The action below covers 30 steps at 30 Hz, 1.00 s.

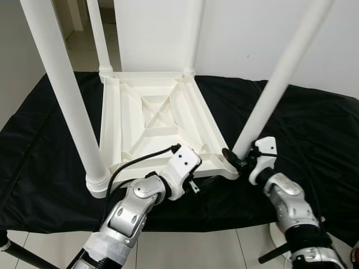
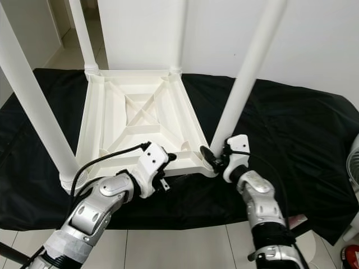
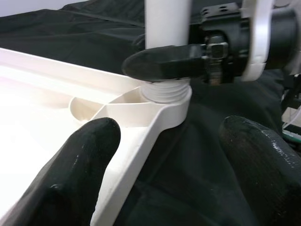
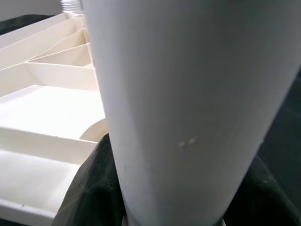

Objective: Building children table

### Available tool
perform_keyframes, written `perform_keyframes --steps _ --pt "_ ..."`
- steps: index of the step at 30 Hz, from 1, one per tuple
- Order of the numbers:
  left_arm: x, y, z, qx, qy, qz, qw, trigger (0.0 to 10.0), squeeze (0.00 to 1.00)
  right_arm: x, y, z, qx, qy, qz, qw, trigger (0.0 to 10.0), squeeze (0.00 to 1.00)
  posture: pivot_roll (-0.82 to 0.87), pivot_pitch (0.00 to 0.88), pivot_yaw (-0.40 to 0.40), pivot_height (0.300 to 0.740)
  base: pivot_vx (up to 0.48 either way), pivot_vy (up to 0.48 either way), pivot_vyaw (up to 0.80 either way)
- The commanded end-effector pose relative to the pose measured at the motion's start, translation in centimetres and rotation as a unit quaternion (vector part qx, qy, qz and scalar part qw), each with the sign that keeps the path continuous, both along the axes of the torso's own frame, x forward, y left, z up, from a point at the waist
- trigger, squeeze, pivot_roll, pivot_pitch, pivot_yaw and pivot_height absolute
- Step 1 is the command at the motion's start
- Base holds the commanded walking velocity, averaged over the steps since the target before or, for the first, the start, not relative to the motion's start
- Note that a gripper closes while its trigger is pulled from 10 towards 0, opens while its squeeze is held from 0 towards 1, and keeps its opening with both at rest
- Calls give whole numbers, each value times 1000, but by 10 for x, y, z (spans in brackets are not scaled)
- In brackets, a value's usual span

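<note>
White plastic fills the near scene: the right gripper [image 1: 235,158] is clamped around the base of the near-right leg [image 1: 275,84], which sits in the corner socket of the upturned tabletop [image 1: 154,120]. The left gripper [image 3: 160,155], fingers spread, straddles the tabletop's near rim. Three more legs stand upright in the tabletop's other corners; judging by this, only final tightening remains.

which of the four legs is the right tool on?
The white plastic table leg at the near right corner of the upturned white tabletop; the right tool grips its base, the other three stand untouched.
</note>
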<state>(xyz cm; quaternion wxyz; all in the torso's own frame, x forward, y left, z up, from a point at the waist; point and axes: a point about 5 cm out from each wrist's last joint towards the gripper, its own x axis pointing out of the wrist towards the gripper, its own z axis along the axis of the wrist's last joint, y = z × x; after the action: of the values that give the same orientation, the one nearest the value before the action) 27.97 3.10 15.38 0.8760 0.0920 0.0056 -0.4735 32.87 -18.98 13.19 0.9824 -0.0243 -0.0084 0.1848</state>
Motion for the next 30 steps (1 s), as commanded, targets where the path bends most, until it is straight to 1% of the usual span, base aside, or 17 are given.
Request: perform_keyframes --steps 1,2,4,5,6,8,10,11,12,14,16,18,20,22,28,29,30 --pt "0 -1 -2 1 5 12 1000 10000 0 -2 -4 -12 -2 39 -41 998 10000 0 40 43 -47 740 0 0 0" --pt "0 -1 -2 0 5 11 1000 10000 0 -2 -3 -12 5 46 -58 997 10000 0 40 41 -48 740 0 0 0" --pt "0 -1 -2 0 5 11 1000 10000 0 -2 -3 -12 5 46 -58 997 10000 0 40 41 -48 740 0 0 0" --pt "0 -1 -2 1 5 11 1000 10000 0 -2 -2 -10 12 50 -78 996 10000 0 39 41 -48 740 0 0 0" --pt "0 -1 -2 1 5 11 1000 10000 0 -2 -2 -10 12 50 -78 996 10000 0 39 41 -48 740 0 0 0" --pt "0 -2 -2 1 5 10 1000 10000 0 -2 1 -7 3 46 -131 990 10000 0 39 37 -48 740 0 0 0" --pt "0 -2 -2 2 5 10 1000 10000 0 -4 5 -5 15 37 -149 988 10000 0 40 34 -48 740 0 0 0" --pt "0 -2 -3 3 5 8 1000 10000 0 -6 12 -4 33 34 -180 983 10000 0 38 31 -47 740 0 0 0" --pt "0 -2 -3 3 5 8 1000 10000 0 -6 12 -4 33 34 -180 983 10000 0 38 31 -47 740 0 0 0" --pt "0 -3 -3 4 4 6 1000 10000 0 -10 19 -1 55 28 -234 970 10000 0 38 29 -49 740 0 0 0" --pt "0 -3 -3 5 4 4 1000 10000 0 -12 26 -2 71 33 -261 962 10000 0 41 28 -50 740 0 0 0" --pt "-1 -3 -3 6 4 4 1000 10000 0 -13 29 -2 81 38 -264 960 10000 0 41 28 -50 740 0 0 0" --pt "-1 -3 -3 5 4 6 1000 10000 0 -14 42 -3 94 43 -254 962 10000 0 45 28 -53 740 0 0 0" --pt "-1 -3 -3 4 4 7 1000 10000 0 -15 48 -2 96 40 -249 963 10000 0 48 25 -52 740 0 0 0" --pt "-2 -2 -4 6 4 5 1000 10000 0 -14 47 2 96 24 -237 966 10000 0 49 21 -48 740 0 0 0" --pt "-1 -2 -4 7 3 5 1000 10000 0 -14 47 9 103 3 -228 968 10000 1000 49 19 -46 740 0 0 0" --pt "-1 -2 -3 7 3 5 1000 10000 0 -15 46 15 109 -18 -218 970 10000 1000 49 19 -46 740 0 0 0"
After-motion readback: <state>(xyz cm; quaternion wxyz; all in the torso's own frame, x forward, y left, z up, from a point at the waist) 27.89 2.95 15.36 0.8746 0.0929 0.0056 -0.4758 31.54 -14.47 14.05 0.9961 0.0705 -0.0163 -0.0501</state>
